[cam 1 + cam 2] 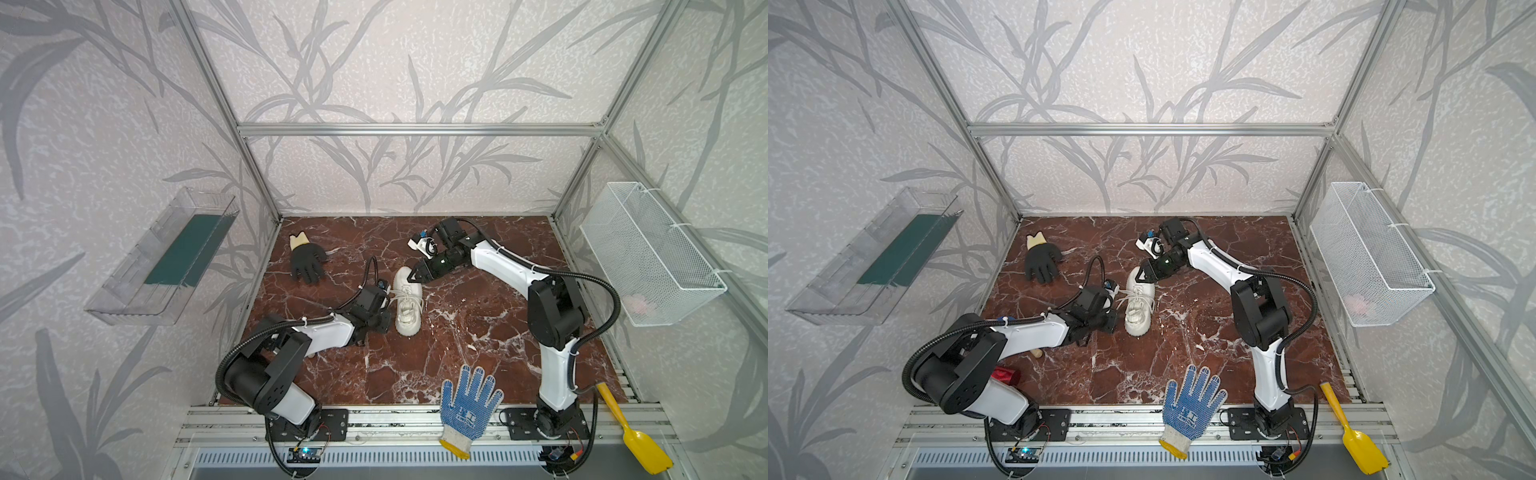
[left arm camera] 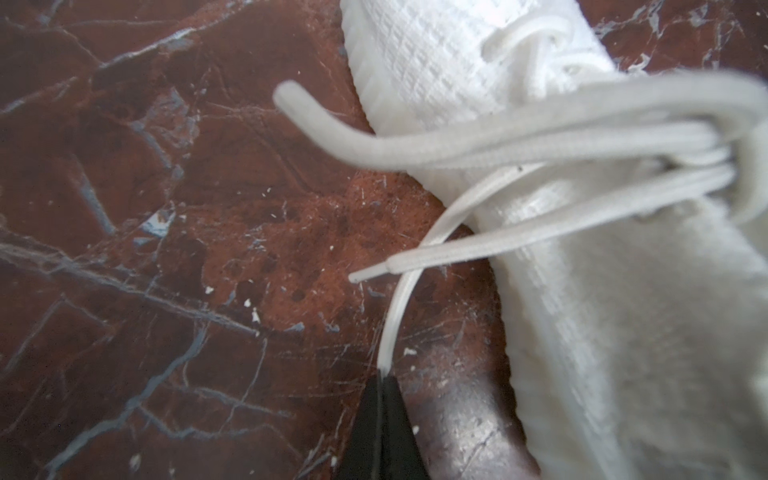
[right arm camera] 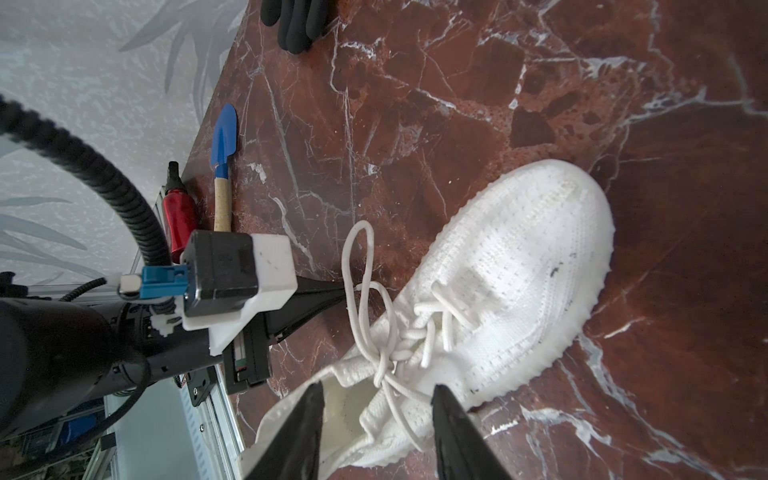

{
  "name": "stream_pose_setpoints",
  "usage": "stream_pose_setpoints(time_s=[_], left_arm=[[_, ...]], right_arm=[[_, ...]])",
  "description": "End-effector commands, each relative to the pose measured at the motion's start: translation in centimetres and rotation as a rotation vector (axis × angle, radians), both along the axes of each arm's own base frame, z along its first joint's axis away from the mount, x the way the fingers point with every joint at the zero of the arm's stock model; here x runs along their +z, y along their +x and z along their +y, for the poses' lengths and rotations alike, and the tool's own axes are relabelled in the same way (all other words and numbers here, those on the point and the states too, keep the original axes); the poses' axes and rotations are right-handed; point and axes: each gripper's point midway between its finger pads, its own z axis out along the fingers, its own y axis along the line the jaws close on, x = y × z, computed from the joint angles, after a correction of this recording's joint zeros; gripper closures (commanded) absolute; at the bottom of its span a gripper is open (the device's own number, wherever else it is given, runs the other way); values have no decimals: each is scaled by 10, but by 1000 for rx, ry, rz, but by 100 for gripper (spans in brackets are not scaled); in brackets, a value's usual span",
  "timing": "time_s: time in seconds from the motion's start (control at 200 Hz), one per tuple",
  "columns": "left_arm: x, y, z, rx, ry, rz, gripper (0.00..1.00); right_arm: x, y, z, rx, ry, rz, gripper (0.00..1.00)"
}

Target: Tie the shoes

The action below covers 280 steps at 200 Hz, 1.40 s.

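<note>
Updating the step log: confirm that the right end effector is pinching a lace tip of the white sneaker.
Not right. The left end effector is pinching a lace tip of the white sneaker, as the left wrist view shows; the right end effector stands open over its collar.

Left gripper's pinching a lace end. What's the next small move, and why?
Probably draw the left gripper slowly away from the sneaker: it is shut on a lace that curves slack, and the right gripper sits open over its heel, ready to steady it.

White arm links (image 1: 328,334) w/ blk joints (image 1: 557,307), corrugated blk cables (image 3: 112,174), blk tapered jaws
</note>
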Motion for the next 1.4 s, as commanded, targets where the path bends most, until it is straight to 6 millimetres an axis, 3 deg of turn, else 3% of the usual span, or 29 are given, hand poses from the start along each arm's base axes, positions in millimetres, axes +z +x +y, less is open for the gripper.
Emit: stream_pose_setpoints(time_s=[0.0,0.375,0.57,0.74,0.83,1.125,1.395], left_arm=[[8,7,6,25,13,-10,100],[17,28,14,41,-50,24,100],[26,25,3,-33,-98,1,100],[30,18,5,-5,-137,-13,73],[32,15,7,14,-168,-20,65],[23,-1,3,-24,-206,8,57],[20,11,-13,-73,-248,-11,56]], right_arm=[[8,2,8,12,38,4,56],[7,-3,6,23,36,6,56],[4,-3,4,29,23,4,56],[1,-3,7,55,4,-4,55],[-4,-4,12,89,-17,-4,54],[-17,-3,41,141,-25,30,53],[-10,3,35,124,-19,11,52]])
